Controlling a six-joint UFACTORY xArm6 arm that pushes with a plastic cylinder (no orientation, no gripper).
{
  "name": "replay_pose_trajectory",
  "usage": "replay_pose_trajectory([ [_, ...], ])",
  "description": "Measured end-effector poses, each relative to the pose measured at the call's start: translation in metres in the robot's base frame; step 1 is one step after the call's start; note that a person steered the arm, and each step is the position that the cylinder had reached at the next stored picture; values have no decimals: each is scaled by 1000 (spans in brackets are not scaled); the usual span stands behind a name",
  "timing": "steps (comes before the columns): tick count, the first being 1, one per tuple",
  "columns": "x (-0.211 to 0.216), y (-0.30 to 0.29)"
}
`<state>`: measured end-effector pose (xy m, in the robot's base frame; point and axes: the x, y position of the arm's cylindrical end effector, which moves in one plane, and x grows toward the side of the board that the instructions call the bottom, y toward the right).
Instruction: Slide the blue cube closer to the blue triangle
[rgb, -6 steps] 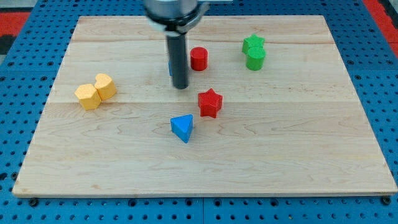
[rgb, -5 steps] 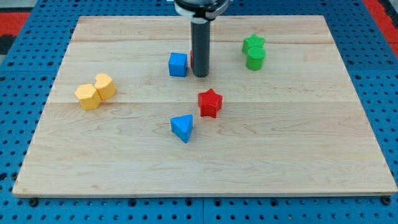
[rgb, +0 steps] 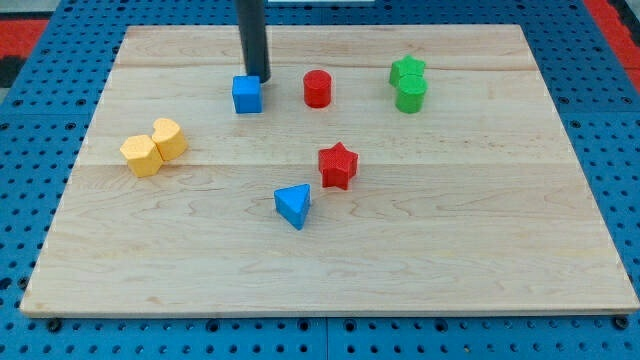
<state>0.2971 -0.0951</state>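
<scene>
My tip (rgb: 257, 80) sits at the blue cube's (rgb: 247, 94) far upper-right edge, seemingly touching it, though the rod hides the contact. There is no hand to open or close, only the rod. The blue triangle (rgb: 293, 205) lies well below the cube and slightly right, on the desk (rgb: 480, 250). An off-centre push could spin the cube leftward, away from the triangle

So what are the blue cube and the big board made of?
The blue cube looks like matte plastic, maybe 3D-printed: solid even colour, faint ridges, though that's hard to confirm. The board looks like pale unvarnished wood: you can see grain lines and plank seams.
</scene>
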Motion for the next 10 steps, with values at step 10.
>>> replay_pose_trajectory([
  [10,123,22],
])
